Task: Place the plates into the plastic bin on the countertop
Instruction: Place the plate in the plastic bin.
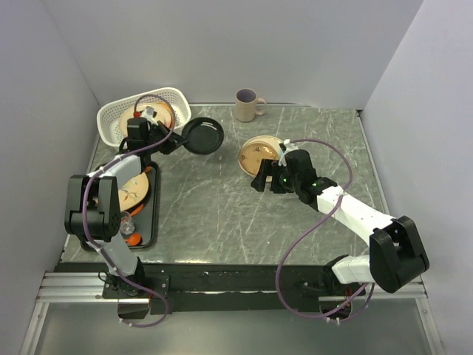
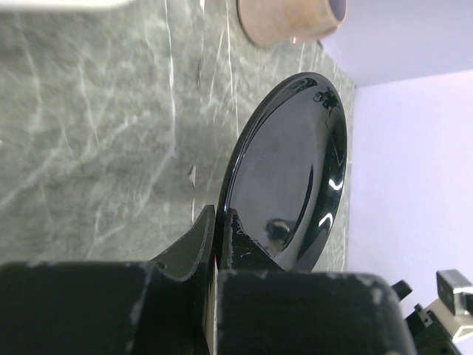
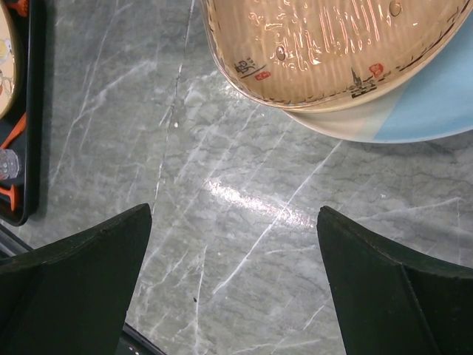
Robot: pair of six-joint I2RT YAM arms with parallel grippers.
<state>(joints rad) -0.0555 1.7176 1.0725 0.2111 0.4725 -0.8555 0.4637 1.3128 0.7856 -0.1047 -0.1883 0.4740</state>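
L end effector point(image 1: 173, 143) grips 1 black plate point(image 1: 203, 136); R end effector point(image 1: 267, 182) wide open (near 2 stacked plates point(image 1: 259, 154)).

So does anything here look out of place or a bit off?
Nothing spilled or broken. The black plate is held beside the white bin, pinched only at its rim by the left arm's shut jaws. And the tan plate sits off-centre on a pale blue-and-white plate, not squarely stacked.

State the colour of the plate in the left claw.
The plate is glossy black; clearest in left wrist view.
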